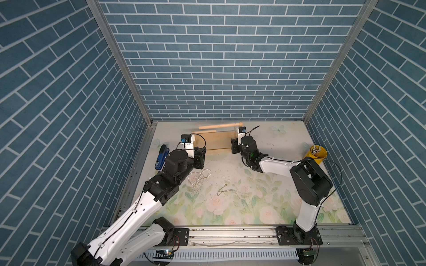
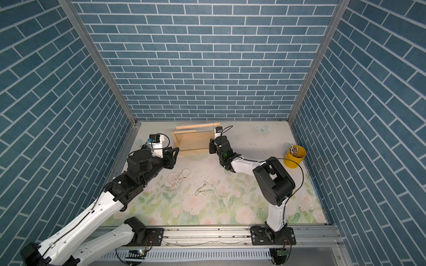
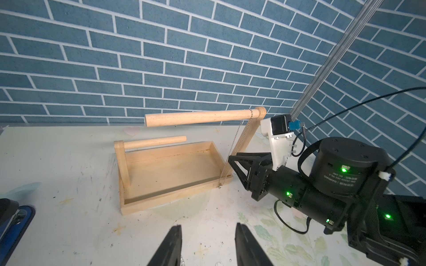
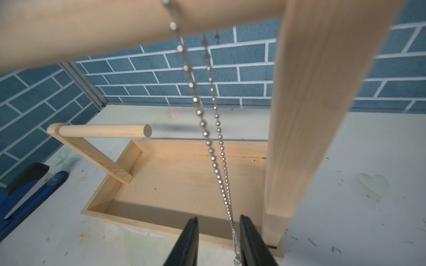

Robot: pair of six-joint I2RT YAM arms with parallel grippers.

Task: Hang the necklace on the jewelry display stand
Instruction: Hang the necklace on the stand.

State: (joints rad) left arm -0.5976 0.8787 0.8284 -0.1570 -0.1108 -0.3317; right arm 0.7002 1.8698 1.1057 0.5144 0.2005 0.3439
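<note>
The necklace is draped over the upper bar of the stand, both strands hanging (hanging looks done; the right end effector is closing around the chain again before withdrawal). Its lower end runs between the right end effector's narrowly parted jaws, seemingly unpinched. The left end effector stands open and empty, well apart.
</note>
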